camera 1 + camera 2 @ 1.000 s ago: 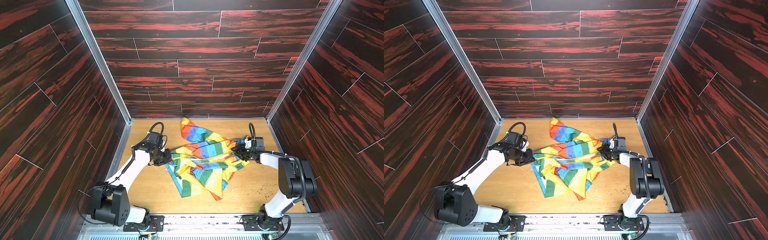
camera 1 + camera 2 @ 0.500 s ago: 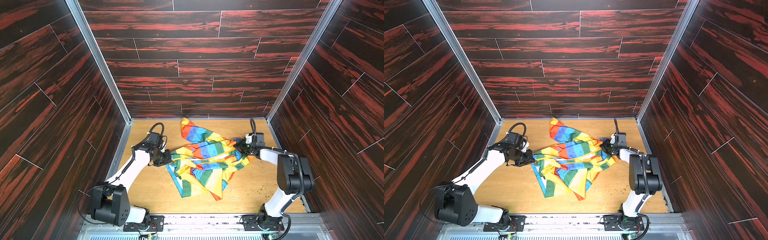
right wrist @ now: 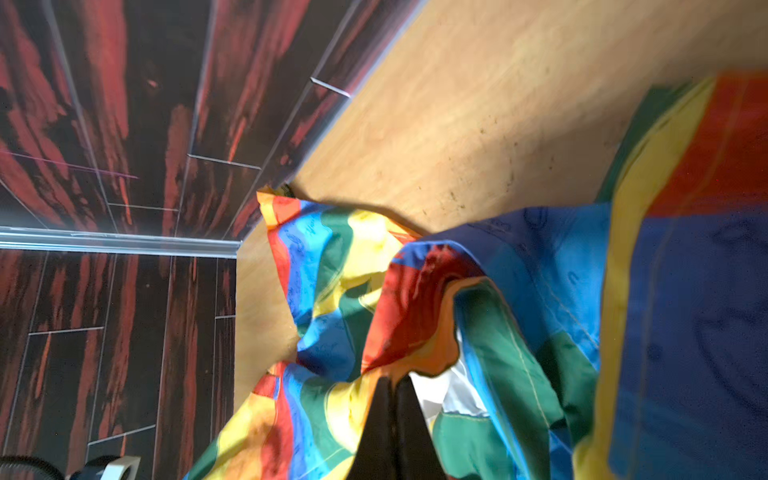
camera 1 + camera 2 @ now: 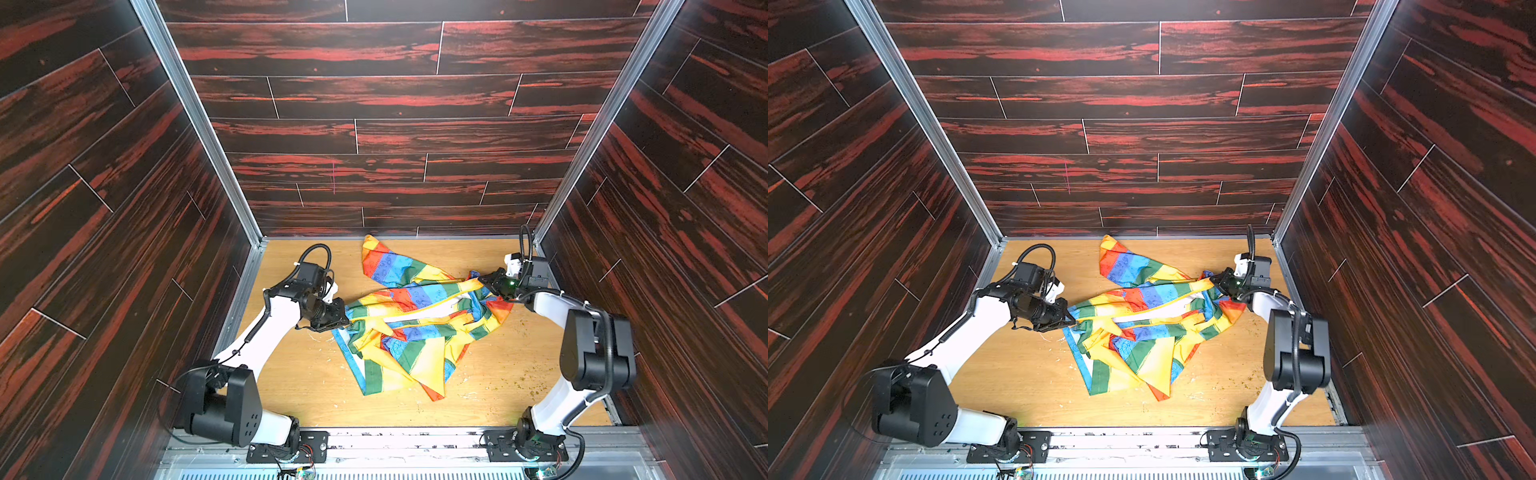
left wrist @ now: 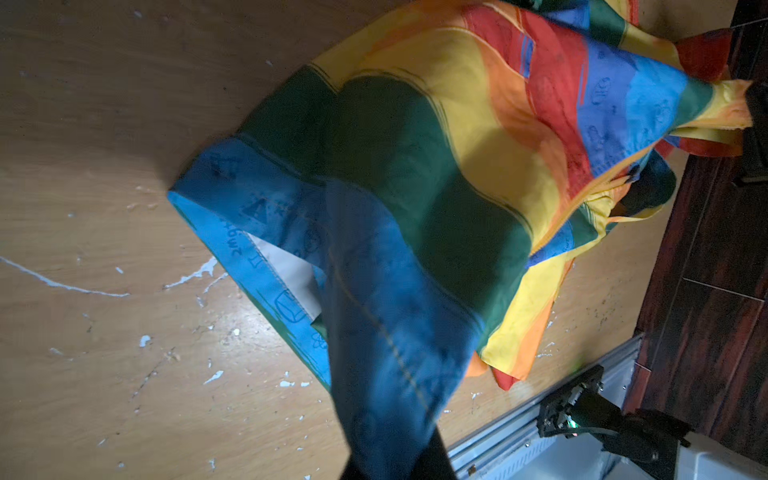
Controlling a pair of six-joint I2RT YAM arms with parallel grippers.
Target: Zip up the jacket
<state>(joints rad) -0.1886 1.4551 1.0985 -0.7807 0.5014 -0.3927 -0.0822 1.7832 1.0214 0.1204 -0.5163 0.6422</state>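
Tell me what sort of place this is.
Probably a robot test cell: wood-patterned wall panels in aluminium framing, a light wooden tabletop, and a left arm and right arm mounted along its front edge, either side of a striped jacket.

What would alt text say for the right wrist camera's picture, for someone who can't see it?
The black right pincer is shut on an edge of the rainbow-striped jacket, which fills much of the picture, a bit of white lining showing. Behind lie the wooden table and dark red-streaked walls.
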